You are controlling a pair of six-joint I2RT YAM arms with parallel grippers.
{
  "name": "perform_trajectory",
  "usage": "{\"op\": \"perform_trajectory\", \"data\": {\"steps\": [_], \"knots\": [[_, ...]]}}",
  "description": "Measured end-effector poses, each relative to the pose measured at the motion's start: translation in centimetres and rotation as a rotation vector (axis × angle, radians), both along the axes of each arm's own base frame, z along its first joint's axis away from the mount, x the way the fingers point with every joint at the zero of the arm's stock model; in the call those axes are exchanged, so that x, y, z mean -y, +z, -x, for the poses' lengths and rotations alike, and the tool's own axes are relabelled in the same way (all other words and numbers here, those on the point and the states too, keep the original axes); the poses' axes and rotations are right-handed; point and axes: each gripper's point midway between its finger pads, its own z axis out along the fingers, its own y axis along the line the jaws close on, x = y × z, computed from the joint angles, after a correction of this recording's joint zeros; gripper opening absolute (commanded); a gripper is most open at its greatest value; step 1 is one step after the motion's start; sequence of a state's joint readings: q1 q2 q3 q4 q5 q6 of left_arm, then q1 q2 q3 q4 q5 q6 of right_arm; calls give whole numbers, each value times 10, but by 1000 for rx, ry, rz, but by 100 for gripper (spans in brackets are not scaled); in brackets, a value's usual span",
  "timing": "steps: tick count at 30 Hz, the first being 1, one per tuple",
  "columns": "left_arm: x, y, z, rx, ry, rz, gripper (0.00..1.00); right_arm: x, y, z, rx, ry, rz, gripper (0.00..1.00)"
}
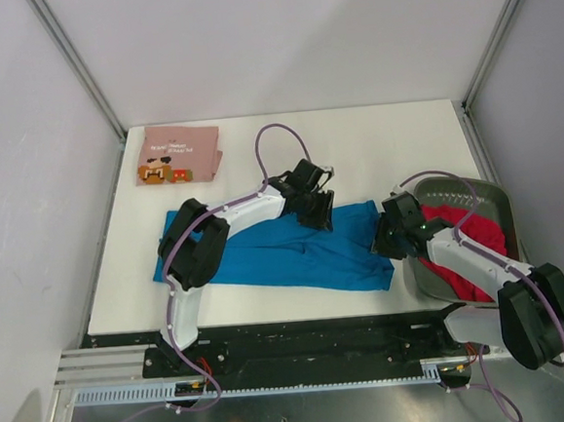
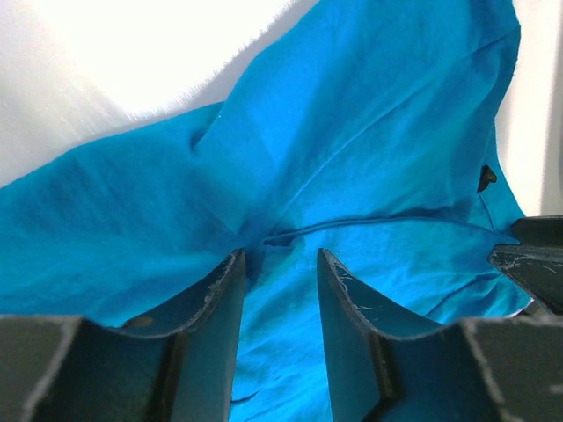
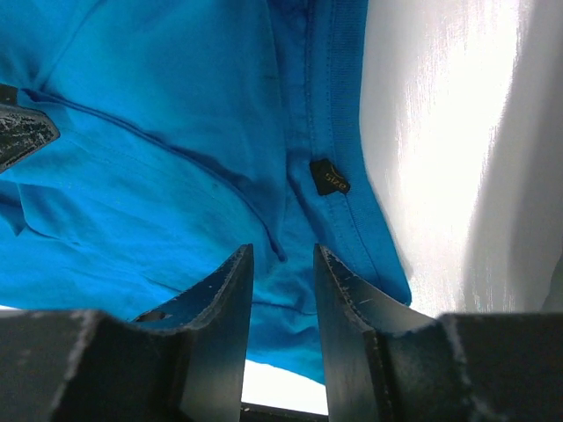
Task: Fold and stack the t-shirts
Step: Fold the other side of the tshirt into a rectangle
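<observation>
The bright blue t-shirt (image 1: 285, 250) lies spread and wrinkled across the middle of the table. My left gripper (image 1: 316, 213) is open, low over the shirt's far edge near the middle; blue cloth (image 2: 352, 132) shows between and beyond its fingers (image 2: 280, 255). My right gripper (image 1: 384, 240) is open over the shirt's right end, by the hem with a small black tag (image 3: 330, 177); its tips (image 3: 283, 251) stand apart above the cloth. The pink printed t-shirt (image 1: 178, 154) lies folded at the far left. The red t-shirt (image 1: 470, 245) is bunched in the basket.
The dark grey basket (image 1: 496, 194) stands at the right edge of the table, under my right arm. White walls and metal frame posts close in the table on three sides. The table's front edge runs just below the blue shirt.
</observation>
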State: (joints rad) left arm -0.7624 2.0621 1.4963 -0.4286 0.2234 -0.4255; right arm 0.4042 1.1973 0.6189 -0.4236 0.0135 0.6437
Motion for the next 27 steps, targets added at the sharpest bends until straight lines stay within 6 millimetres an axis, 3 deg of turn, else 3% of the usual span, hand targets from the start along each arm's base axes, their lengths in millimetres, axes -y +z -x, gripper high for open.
{"op": "perform_trajectory", "data": {"steps": [7,14,19,27], "knots": [[2,0,3,-6,-10,6,36,-2,-5,-2,-10,-1,1,25],[3,1,4,-10,-13,10,14,-6,-5,-3,-7,3,-7,2],[3,0,5,-9,-14,7,4,-10,-4,-1,-9,17,-23,0],[-10,9,11,15,5,-10,0,-23,15,4,41,60,-71,0]]}}
